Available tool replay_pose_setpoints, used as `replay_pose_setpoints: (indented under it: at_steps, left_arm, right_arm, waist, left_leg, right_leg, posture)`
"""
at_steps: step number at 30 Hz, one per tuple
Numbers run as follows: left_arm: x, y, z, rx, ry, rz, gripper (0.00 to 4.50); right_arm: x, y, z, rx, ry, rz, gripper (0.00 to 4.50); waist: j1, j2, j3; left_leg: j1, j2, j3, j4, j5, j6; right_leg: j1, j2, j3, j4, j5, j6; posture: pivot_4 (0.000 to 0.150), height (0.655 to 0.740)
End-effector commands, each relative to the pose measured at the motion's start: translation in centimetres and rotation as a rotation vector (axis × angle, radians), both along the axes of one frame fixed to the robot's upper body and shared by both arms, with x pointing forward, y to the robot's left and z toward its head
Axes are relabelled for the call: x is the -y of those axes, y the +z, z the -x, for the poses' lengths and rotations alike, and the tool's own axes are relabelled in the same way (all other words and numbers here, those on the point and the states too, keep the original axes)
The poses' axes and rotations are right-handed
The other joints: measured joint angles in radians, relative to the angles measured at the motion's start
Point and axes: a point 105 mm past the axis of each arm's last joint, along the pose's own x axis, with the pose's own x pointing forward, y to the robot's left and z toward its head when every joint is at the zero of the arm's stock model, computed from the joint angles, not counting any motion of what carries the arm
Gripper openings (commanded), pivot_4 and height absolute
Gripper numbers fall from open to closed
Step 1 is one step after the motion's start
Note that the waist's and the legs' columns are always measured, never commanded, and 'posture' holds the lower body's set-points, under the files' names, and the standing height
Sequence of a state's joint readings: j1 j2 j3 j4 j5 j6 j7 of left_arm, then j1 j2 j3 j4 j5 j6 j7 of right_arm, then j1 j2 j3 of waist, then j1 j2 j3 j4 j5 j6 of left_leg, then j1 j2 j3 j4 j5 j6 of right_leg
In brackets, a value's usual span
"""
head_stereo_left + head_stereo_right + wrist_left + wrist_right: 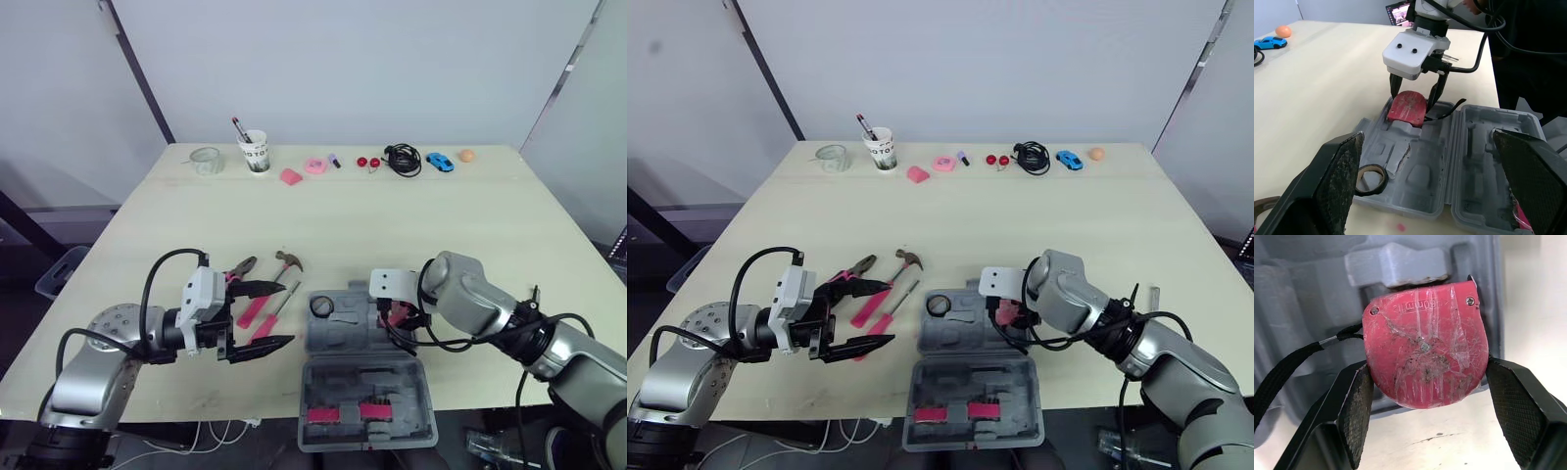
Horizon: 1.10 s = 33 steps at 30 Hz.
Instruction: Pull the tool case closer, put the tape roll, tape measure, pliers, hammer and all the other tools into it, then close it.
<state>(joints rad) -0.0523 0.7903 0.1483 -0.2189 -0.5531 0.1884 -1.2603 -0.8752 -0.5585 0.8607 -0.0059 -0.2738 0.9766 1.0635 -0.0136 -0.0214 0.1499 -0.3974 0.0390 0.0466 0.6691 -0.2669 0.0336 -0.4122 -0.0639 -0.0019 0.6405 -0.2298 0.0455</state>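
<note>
Tape measure [1425,345]: red body, clamped at its two lower sides between the fingers of the right gripper [1415,95], with its black wrist strap trailing off to one side. It sits at the right end of the tray half of the tool case [353,333], at or just above a moulded recess; whether it is fully seated cannot be told. The case lies open near the front edge of the surface [441,235], lid half toward the robot, and the tape roll [321,306] rests at the tray's left end. The likely next action is closing again on the tape measure and lifting it above the case. Left of the case, the pliers [243,266], hammer [288,262] and a red-handled screwdriver [279,308] lie on the surface, long axes running diagonally from near-left to far-right. The left gripper [287,313] is spread wide and empty just beside them, so the left arm is the nearer one for these.
</note>
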Motion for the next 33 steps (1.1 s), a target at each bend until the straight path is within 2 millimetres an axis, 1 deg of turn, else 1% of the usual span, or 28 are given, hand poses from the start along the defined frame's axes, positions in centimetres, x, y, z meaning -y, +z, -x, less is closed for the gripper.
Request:
replay_pose_setpoints:
  at_steps: [1,2,3,7,11,14,17,18,20,21,24,25,26,27,28,30,33]
  left_arm:
    - [0.1,0.7,0.2,0.040,-0.007,0.006,4.50]
    - [0.2,0.7,0.2,0.040,-0.008,0.007,4.50]
    - [0.2,0.7,0.2,0.040,-0.008,0.007,4.50]
    - [0.2,0.6,0.2,0.040,-0.012,0.006,4.50]
    - [0.4,0.6,0.2,0.042,-0.015,0.009,4.50]
    - [0.4,0.7,0.2,0.046,-0.016,0.009,4.50]
    - [0.3,0.8,0.1,0.051,-0.015,0.011,4.50]
    - [0.3,0.9,0.1,0.052,-0.015,0.015,4.50]
    - [0.3,1.0,0.1,0.054,-0.015,0.021,4.50]
    - [0.3,1.1,0.1,0.054,-0.018,0.024,4.50]
    - [0.3,1.1,0.1,0.054,-0.022,0.025,4.50]
    - [0.3,1.1,0.1,0.052,-0.023,0.023,4.50]
    - [0.3,1.1,0.2,0.051,-0.024,0.022,4.50]
    - [0.3,1.1,0.2,0.050,-0.025,0.021,4.50]
    - [0.3,1.1,0.2,0.049,-0.027,0.021,4.50]
    - [0.3,1.1,0.2,0.048,-0.030,0.021,4.50]
    - [0.3,1.2,0.1,0.048,-0.032,0.019,4.50]
  right_arm:
    - [-0.4,1.3,-0.9,0.063,0.019,-0.015,3.88]
    - [-0.3,1.3,-0.9,0.063,0.021,-0.014,4.17]
    - [-0.3,1.3,-0.9,0.066,0.022,-0.014,4.36]
    - [0.0,1.6,-0.2,0.050,0.035,-0.019,4.36]
    - [0.8,2.5,0.0,0.068,0.027,-0.036,4.36]
    - [1.5,3.2,0.8,0.049,0.020,-0.084,4.36]
    - [1.8,4.1,1.0,0.056,0.027,-0.151,4.36]
    - [1.5,4.6,0.9,0.073,0.029,-0.219,4.36]
    - [1.3,5.3,0.7,0.095,0.030,-0.301,4.36]
    - [1.1,5.7,0.8,0.096,0.046,-0.422,4.36]
    - [1.3,6.2,1.4,0.096,0.074,-0.640,4.36]
    - [1.3,6.1,1.4,0.106,0.068,-0.676,4.00]
    - [1.2,6.0,1.4,0.121,0.069,-0.725,3.81]
    - [1.1,6.1,1.4,0.129,0.061,-0.771,3.50]
    - [1.1,5.9,1.3,0.137,0.042,-0.796,3.14]
    - [0.9,5.7,1.3,0.161,0.045,-0.839,2.28]
    - [0.7,5.7,0.8,0.199,0.022,-0.919,2.28]
  waist:
    - [0.000,0.000,0.000]
    - [0.000,0.000,0.000]
    - [0.000,0.000,0.000]
    - [0.001,0.000,0.000]
    - [0.001,0.000,0.000]
    - [0.001,0.000,0.000]
    - [0.001,0.000,0.000]
    - [0.001,0.000,0.000]
    - [0.001,0.000,0.000]
    - [0.001,0.000,0.000]
    - [0.005,-0.001,-0.001]
    - [0.007,-0.001,0.000]
    - [0.005,-0.001,0.000]
    - [0.004,-0.001,0.000]
    - [0.003,-0.002,-0.001]
    - [0.001,-0.001,-0.001]
    - [0.001,-0.001,0.000]
  left_leg:
    - [0.000,0.000,0.000,0.000,0.000,0.000]
    - [0.000,0.000,0.000,0.000,0.000,0.000]
    - [0.000,0.000,0.000,0.000,0.000,0.000]
    - [0.000,0.000,0.000,0.000,0.000,0.000]
    - [0.000,0.000,0.000,0.000,0.000,0.000]
    - [0.000,0.000,-0.001,0.000,0.000,0.000]
    - [0.000,0.000,-0.001,0.000,0.000,0.000]
    - [0.000,0.000,-0.001,0.000,0.000,0.000]
    - [0.000,0.000,-0.001,0.000,0.000,0.000]
    - [0.000,0.000,-0.001,0.000,0.000,0.000]
    - [0.000,0.000,0.000,0.000,0.000,0.000]
    - [0.000,0.000,-0.001,-0.001,0.000,0.000]
    - [0.000,0.000,0.000,0.000,0.000,0.000]
    - [0.000,0.000,0.000,0.000,0.000,0.000]
    - [0.000,0.000,0.000,0.000,0.000,0.000]
    - [0.000,0.000,0.000,0.000,0.000,0.000]
    - [0.001,0.000,0.000,0.000,0.000,0.000]
  right_leg:
    - [0.000,0.000,0.000,0.000,0.000,0.000]
    - [0.000,0.000,0.000,0.000,0.000,0.000]
    - [0.000,0.000,0.000,0.000,0.000,0.000]
    - [0.000,0.000,0.000,0.000,0.000,0.000]
    - [0.000,0.000,0.000,0.000,0.000,0.000]
    - [0.000,0.000,0.000,0.000,0.000,0.000]
    - [0.000,0.000,0.000,0.000,0.000,0.000]
    - [0.000,0.000,0.000,0.000,0.000,0.000]
    - [0.000,0.000,0.000,0.000,0.000,0.000]
    - [0.000,0.000,0.000,0.000,0.000,0.000]
    - [0.000,0.000,0.000,0.000,0.000,0.000]
    - [0.001,0.000,-0.001,-0.001,0.001,0.002]
    - [0.001,0.000,0.000,-0.002,0.001,0.002]
    - [0.001,0.000,0.000,-0.002,0.001,0.002]
    - [0.001,0.000,0.000,-0.002,0.001,0.002]
    - [0.002,0.000,0.000,-0.001,0.001,0.002]
    - [0.002,0.000,0.000,-0.001,0.001,0.002]
  posture:
    - [0.150,0.7400]
    - [0.150,0.7400]
    - [0.150,0.7400]
    - [0.150,0.7400]
    - [0.150,0.7400]
    - [0.150,0.7400]
    - [0.150,0.7400]
    - [0.150,0.7400]
    - [0.150,0.7400]
    - [0.150,0.7400]
    - [0.150,0.7400]
    - [0.150,0.7400]
    - [0.150,0.7400]
    - [0.150,0.7400]
    - [0.150,0.7400]
    - [0.150,0.7400]
    - [0.150,0.7400]
